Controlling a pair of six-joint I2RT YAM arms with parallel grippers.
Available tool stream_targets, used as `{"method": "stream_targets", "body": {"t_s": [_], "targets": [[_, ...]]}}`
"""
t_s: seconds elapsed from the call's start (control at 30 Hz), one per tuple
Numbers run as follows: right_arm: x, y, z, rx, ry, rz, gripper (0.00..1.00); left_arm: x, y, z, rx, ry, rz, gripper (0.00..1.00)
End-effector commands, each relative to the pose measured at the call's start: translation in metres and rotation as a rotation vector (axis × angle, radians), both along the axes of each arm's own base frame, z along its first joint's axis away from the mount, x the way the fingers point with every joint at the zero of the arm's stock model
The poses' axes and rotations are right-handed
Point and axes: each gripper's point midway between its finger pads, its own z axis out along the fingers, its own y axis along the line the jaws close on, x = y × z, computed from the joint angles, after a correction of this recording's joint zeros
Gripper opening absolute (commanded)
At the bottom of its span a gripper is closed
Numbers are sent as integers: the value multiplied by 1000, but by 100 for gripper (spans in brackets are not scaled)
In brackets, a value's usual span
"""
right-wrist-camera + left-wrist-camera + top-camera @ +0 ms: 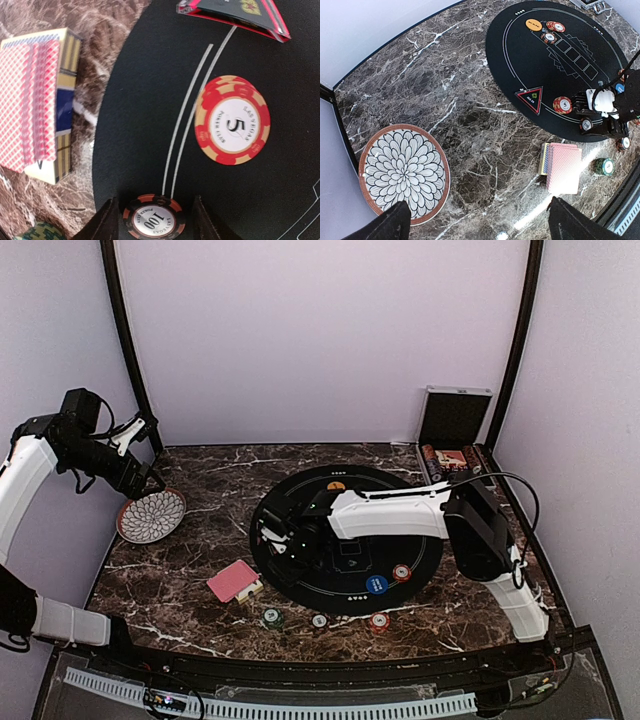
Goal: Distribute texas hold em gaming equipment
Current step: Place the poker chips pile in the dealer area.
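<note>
The right tool (155, 226) stretches low across the black mat (545, 65) to its left edge, fingers (107, 222) parted either side of a flat 100 chip (153, 218). The left tool (480, 214) hangs high, spread wide, above the worktop (470, 125) near the plate (404, 172). Only the right wrist view shows that chip's number; overhead I cannot make it out.

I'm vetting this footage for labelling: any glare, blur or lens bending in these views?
Top view: even light, slightly soft, no strong glare. Left wrist view: the wide lens bows the table edge, and a bright reflection streaks the marble beside the cards. Right wrist view: the left side washes out, while the red chip is sharp.
</note>
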Motion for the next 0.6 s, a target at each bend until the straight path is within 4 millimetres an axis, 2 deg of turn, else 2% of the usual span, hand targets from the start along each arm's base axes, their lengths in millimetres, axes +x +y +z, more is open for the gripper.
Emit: {"method": "stream_targets", "body": {"t_s": [0.0, 0.07, 0.23, 0.3, 0.37, 0.57], "targets": [[13, -2, 20, 20, -63, -27, 58, -5, -4, 0, -15, 6, -20, 99], [13, -2, 31, 38, -70, -29, 61, -5, -4, 1, -16, 5, -19, 99], [4, -11, 52, 71, -56, -24, 61, -5, -4, 3, -14, 5, -18, 99], [-7, -18, 58, 80, -36, -7, 62, -6, -4, 3, -12, 6, -18, 99], [-22, -27, 60, 71, -19, 18, 67, -6, -4, 4, -12, 5, -19, 99], [-69, -59, 52, -3, 33, 86, 82, -6, -5, 5, -21, 4, -24, 99]]}}
